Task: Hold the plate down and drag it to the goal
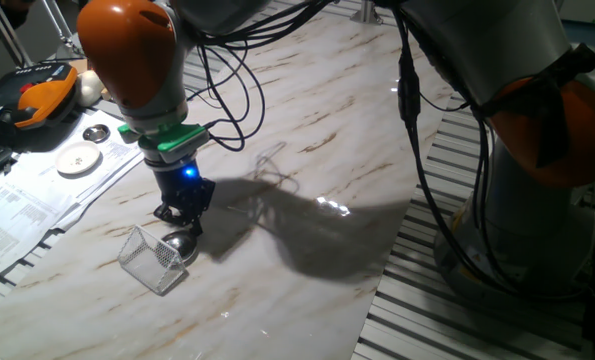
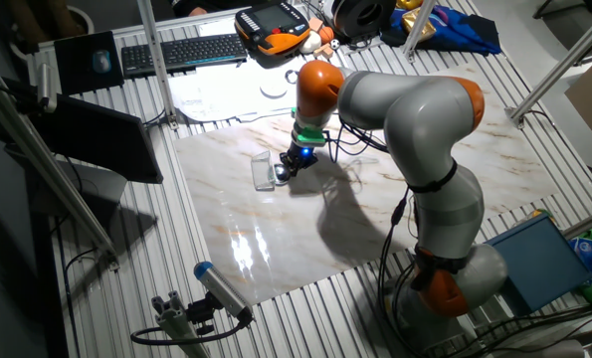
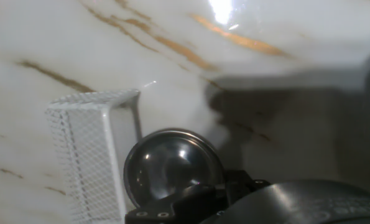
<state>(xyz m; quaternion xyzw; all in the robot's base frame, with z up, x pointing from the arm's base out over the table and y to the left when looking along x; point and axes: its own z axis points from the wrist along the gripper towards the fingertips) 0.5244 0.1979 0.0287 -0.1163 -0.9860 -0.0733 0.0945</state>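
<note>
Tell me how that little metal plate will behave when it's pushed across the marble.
The plate looks like stiff, shiny metal on polished marble, so it will probably slide easily and may slip from under the pincer. Its shallow round shape suggests it won't tip. It already sits beside the mesh box, which looks light and might get shoved.

The bench (image 1: 307, 150) top looks like glossy marble, white with tan veins, mirroring the lights. The plate (image 3: 172, 168) is polished dark metal. The goal (image 3: 91, 155) box shows fine matt wire mesh.
</note>
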